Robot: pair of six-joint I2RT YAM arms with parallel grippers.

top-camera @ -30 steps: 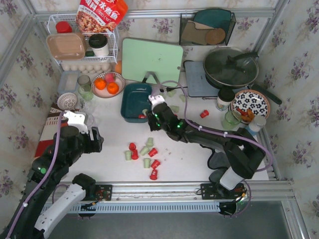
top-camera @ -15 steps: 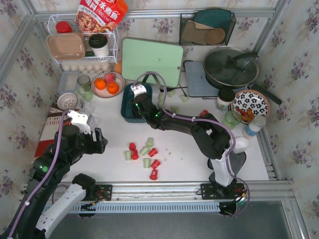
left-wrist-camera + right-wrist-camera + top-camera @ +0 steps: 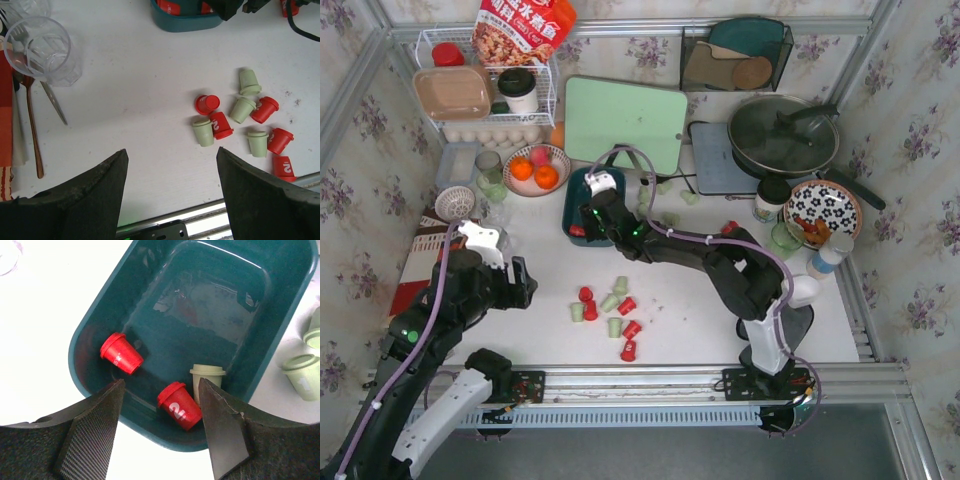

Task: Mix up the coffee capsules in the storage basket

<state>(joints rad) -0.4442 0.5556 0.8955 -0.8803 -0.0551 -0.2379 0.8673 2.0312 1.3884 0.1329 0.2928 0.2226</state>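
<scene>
**Basket** [image 3: 215, 305]: stands left of centre, toward the far edge of the table [image 3: 700, 300]. The right wrist view shows three capsules [image 3: 121, 353] in it, two red and one green, all at one end. Others could be hidden under the fingers, so this count is a minimum.

**Right gripper** [image 3: 160, 382]: poised directly over the basket, jaws apart, nothing between them.

**Left gripper** [image 3: 171, 152]: jaws apart and empty, hanging above bare table toward the near-left corner, beside the loose cluster [image 3: 242, 125].

**Outstanding:** the cluster holds nine capsules, five red and four green, close to the near edge at about mid-width. A few green strays [image 3: 671, 218] lie near the basket's right side. One red stray [image 3: 728, 228] lies further toward the right edge.

**Assessment:** the task is at an early stage. Both colours are in the basket, but most capsules are outside it. The cluster and the strays are yet to be collected.
</scene>
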